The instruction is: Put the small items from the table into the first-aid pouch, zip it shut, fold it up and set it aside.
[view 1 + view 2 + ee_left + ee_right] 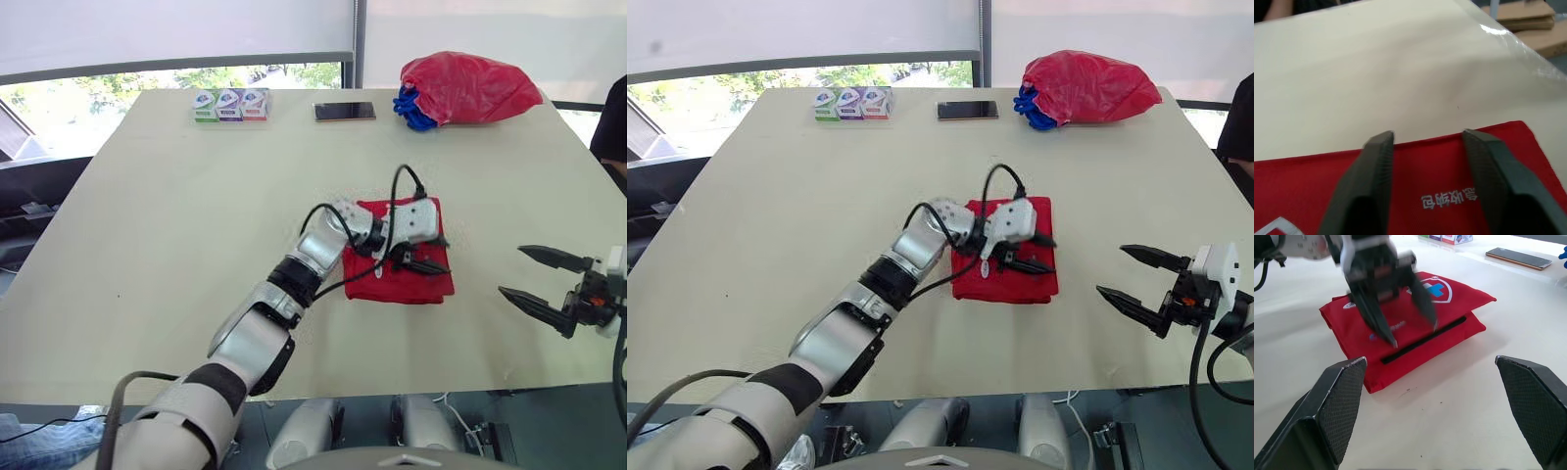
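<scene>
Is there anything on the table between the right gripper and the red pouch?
Nothing visible: bare table lies between the open right gripper and the folded red pouch. The left gripper, half open, is over the pouch's top.

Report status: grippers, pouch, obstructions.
Left gripper half open, low over the pouch. Right gripper open, off to its right above the table. Pouch folded, flat mid-table. Small boxes, phone, red bag at far edge.

Pouch (1462,303): cross sign (1436,289) (txt unreadable).
</scene>
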